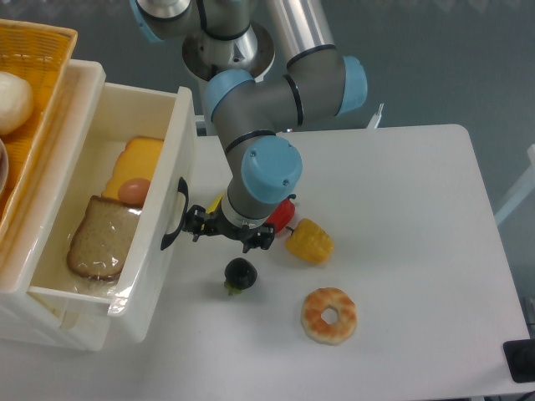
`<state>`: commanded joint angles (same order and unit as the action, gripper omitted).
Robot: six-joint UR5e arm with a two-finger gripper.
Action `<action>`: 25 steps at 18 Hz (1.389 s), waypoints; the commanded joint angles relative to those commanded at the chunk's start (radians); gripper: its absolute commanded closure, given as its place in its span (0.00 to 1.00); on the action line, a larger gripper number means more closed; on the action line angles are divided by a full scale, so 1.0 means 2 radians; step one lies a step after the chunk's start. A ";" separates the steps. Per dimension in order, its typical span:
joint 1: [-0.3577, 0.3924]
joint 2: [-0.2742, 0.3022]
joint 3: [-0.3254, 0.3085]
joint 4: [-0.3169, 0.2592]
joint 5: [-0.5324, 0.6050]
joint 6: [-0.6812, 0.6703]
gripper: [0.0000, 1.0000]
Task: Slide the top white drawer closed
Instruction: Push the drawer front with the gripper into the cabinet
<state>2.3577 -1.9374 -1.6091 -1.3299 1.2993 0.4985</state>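
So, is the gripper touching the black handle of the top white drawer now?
Cannot tell. In the camera view the gripper reaches the black handle on the top white drawer, with no clear gap, but real contact is not plain from above.

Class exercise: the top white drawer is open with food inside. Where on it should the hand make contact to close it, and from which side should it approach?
Probably the front panel of the top white drawer, at or beside its curved black handle, approached from the table side where the hand is. That panel is broad, faces the hand, and lies square to the drawer's travel, so a push there should move it straight in.
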 joint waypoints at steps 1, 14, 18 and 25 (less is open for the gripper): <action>-0.001 0.000 0.000 0.000 -0.002 0.001 0.00; -0.025 0.008 -0.001 -0.010 -0.021 0.002 0.00; -0.031 0.015 -0.001 -0.010 -0.022 0.002 0.00; -0.049 0.017 -0.002 -0.008 -0.021 0.002 0.00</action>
<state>2.2596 -1.9037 -1.6122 -1.3453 1.2579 0.5016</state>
